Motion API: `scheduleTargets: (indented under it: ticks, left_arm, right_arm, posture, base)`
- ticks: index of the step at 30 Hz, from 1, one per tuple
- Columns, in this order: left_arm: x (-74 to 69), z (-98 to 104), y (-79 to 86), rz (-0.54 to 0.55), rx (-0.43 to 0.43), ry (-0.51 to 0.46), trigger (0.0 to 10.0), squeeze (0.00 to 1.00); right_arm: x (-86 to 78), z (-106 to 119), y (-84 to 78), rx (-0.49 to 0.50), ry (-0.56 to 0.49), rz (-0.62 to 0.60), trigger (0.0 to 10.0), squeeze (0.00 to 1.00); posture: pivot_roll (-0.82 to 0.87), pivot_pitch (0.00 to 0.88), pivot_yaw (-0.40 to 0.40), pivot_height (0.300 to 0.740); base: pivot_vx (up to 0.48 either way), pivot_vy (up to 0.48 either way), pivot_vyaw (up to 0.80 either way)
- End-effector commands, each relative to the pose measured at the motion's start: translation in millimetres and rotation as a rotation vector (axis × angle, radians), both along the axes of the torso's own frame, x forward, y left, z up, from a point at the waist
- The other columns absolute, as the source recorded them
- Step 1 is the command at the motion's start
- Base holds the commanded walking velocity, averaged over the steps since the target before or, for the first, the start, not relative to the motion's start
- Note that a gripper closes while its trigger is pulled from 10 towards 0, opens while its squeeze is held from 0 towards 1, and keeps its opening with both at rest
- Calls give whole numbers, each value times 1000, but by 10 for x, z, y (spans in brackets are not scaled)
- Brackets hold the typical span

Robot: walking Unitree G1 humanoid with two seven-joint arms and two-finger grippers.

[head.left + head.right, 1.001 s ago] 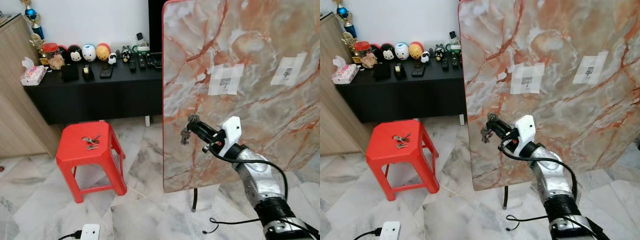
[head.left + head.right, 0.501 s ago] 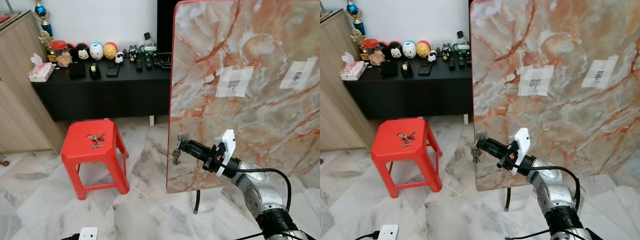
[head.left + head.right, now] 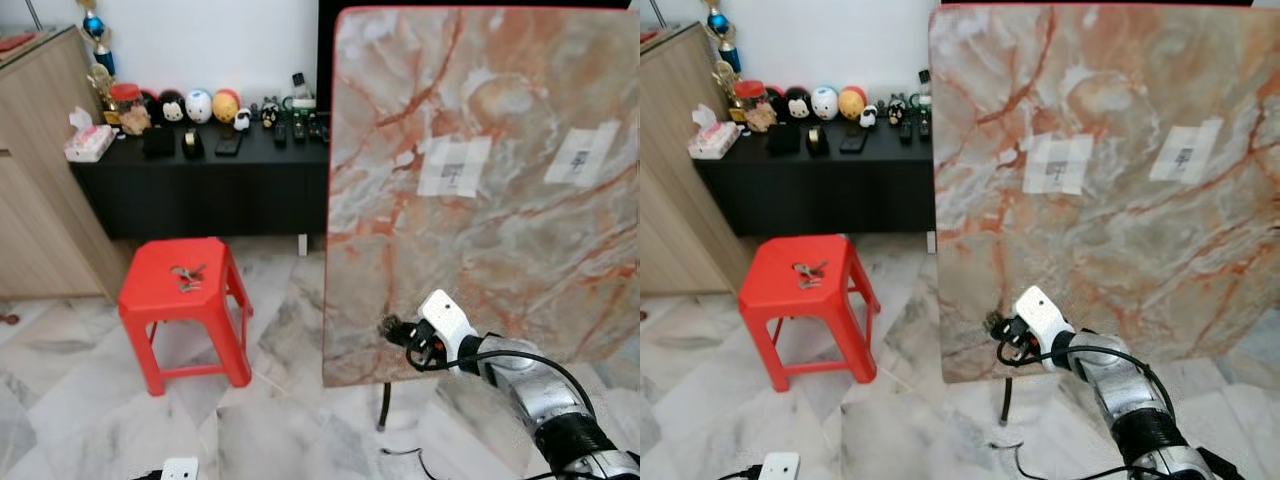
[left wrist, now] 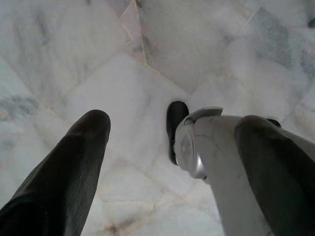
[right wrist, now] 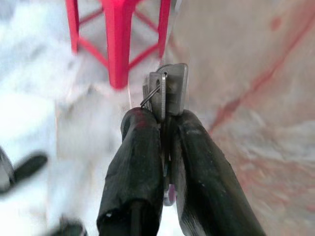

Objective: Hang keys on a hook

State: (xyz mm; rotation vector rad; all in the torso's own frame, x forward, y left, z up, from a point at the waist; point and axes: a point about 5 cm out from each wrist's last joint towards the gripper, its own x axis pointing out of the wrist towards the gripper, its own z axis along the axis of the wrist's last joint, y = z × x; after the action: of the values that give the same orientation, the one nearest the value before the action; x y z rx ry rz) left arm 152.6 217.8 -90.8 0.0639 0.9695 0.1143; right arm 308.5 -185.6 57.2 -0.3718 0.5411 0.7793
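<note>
Lower center, the right gripper (image 5: 165,123) pinches keys (image 5: 167,91) (fingers clamped) against the slab (image 3: 500,200); left fingers (image 4: 74,162) apart.

Home living room, marble floor (image 3: 60,400), black sideboard (image 3: 200,185) with figurines (image 3: 200,105), red stool (image 3: 180,290)

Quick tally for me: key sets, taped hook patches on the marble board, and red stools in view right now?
Key sets: 2, keys in the right gripper, spare keys on the stool
Taped hook patches: 2, left patch, right patch
Red stool: 1
Total: 5
</note>
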Motion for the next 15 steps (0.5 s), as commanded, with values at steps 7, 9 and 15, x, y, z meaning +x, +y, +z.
scheduleTargets:
  ticks: [7, 9, 15]
  left_arm:
    - [-25, -2, 40, 1, 5, 6, 10000, 0]
    - [-27, -2, 39, 0, 5, 7, 10000, 0]
    - [-31, -4, 39, 0, 5, 8, 10000, 0]
  right_arm:
    - [8, 184, 191, 217, -23, 90, 10000, 0]
    - [46, 236, 210, 277, -36, 57, 10000, 0]
    - [136, 326, 250, 455, -85, -60, 10000, 0]
  posture:
    - [90, 0, -38, 740]
    - [88, 0, -37, 740]
    - [96, 0, -40, 740]
  base:
    - [0, 0, 0]
    - [0, 0, 0]
    - [0, 0, 0]
